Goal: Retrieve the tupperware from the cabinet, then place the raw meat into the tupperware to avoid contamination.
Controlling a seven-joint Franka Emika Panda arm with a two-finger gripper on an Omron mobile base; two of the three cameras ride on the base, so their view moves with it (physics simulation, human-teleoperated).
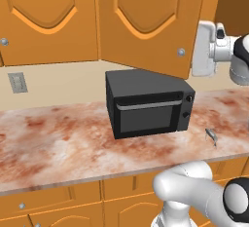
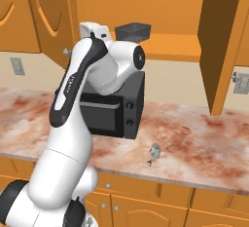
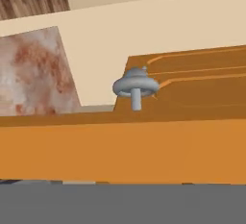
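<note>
Microwave (image 2: pixel 114 109) on counter (image 1: pixel 58 143); raw meat (image 2: pixel 153 154) beside it. Cabinet (image 2: pixel 214 41) open, tupperware (image 2: pixel 132 30) on its shelf. Arm raised at cabinet door knob (image 3: pixel 135 86); pincer spread, empty.

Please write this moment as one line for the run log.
stage: retrieve tupperware | cabinet: door open | tupperware: on cabinet shelf | claw: open, empty | raw meat: on counter, right of microwave

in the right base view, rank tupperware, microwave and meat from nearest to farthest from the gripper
The gripper is raised by the open cabinet.
1. Tupperware: on the cabinet shelf, just right of the hand.
2. Microwave: on the counter below it.
3. Meat: near the counter's front edge, lowest and farthest.
</note>
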